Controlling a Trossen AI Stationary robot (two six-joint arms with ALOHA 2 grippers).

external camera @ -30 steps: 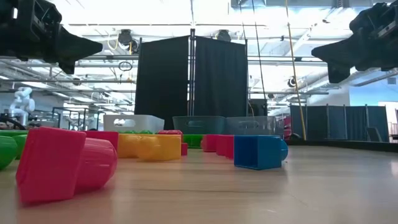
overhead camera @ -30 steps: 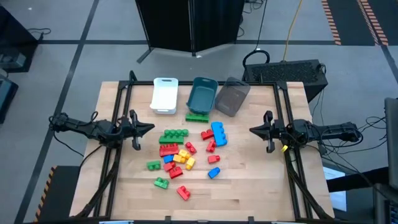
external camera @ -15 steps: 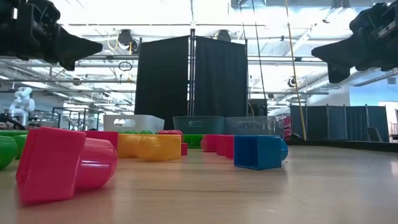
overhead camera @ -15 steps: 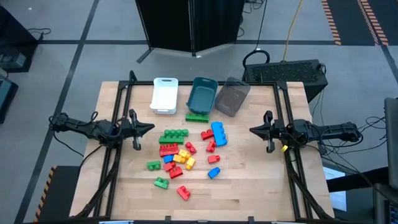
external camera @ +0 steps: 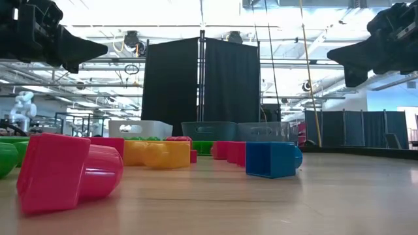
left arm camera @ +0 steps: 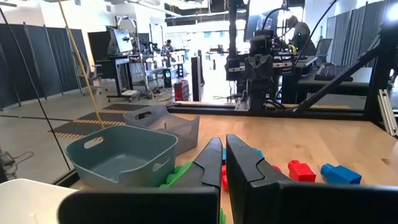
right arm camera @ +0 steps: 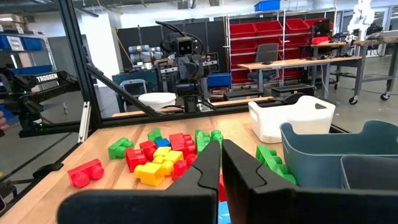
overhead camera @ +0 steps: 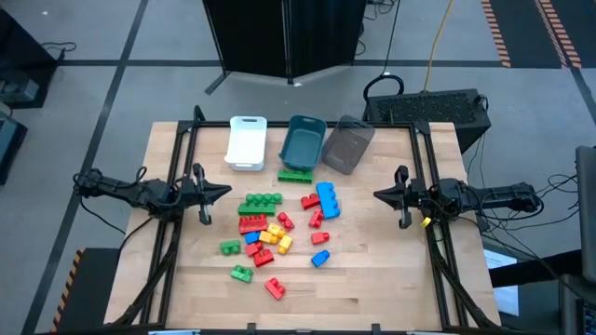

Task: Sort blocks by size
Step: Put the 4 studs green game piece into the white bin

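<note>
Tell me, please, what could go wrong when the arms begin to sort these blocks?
1. The blocks in the centre lie packed and touching, so a tool that closes on one may likely push or drag its neighbours.
2. The teal bin and grey bin stand close together, and the grey one sits askew; a drop could land in the wrong bin.
3. A long green block lies right by the teal bin, leaving little room to grasp it.

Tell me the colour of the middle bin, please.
The middle bin is teal; the high view shows it best.
</note>
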